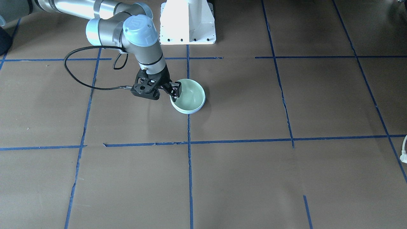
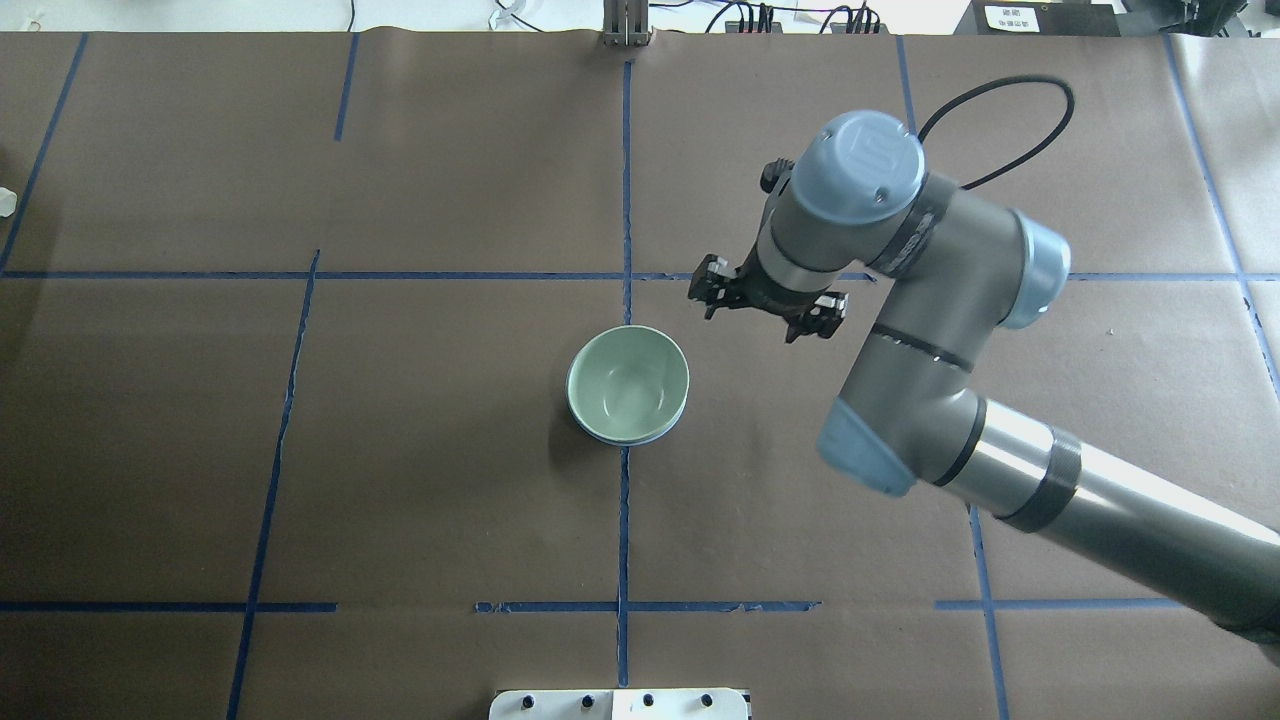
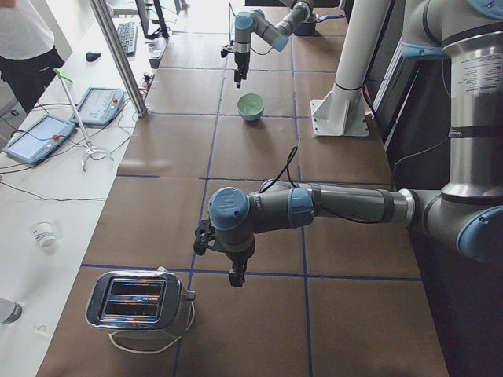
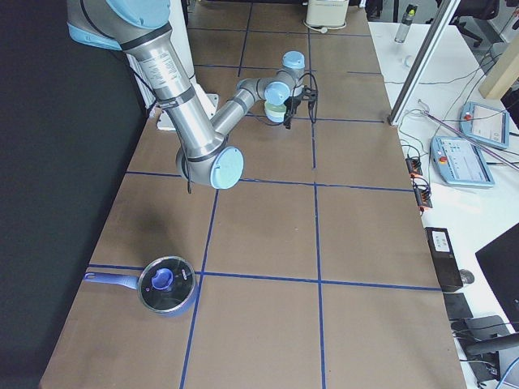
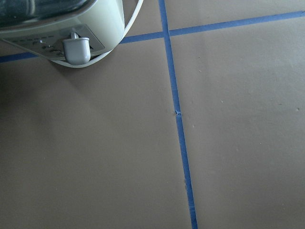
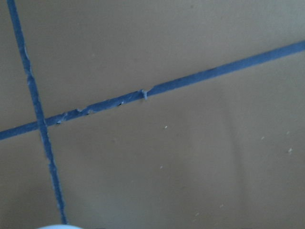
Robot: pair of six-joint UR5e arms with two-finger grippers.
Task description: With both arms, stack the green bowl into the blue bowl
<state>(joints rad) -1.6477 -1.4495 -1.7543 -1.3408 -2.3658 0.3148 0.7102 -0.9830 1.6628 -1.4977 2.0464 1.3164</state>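
Green bowl [image 2: 628, 385]: nested inside blue bowl [image 2: 668, 430], frame centre, on desk [image 2: 400, 450].
Right claw [image 2: 765, 308]: released, empty, upper right of them.
Left claw [image 3: 236, 279]: empty, whether open or closed cannot be told.

My black right gripper [image 1: 175, 90] is hanging from my silver-grey right arm [image 2: 930, 300] with its light-blue caps. Just beside its tips the green bowl [image 2: 628, 383] is gleaming pale mint, the blue bowl [image 1: 188, 111] peeking periwinkle beneath. Below, blue tape lines [image 2: 624, 520] are gridding the brown table [image 2: 430, 450].

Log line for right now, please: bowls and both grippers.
stack: green bowl nested in blue bowl | right gripper: open, empty, raised beside bowls | left gripper: by toaster, empty, open/closed unclear
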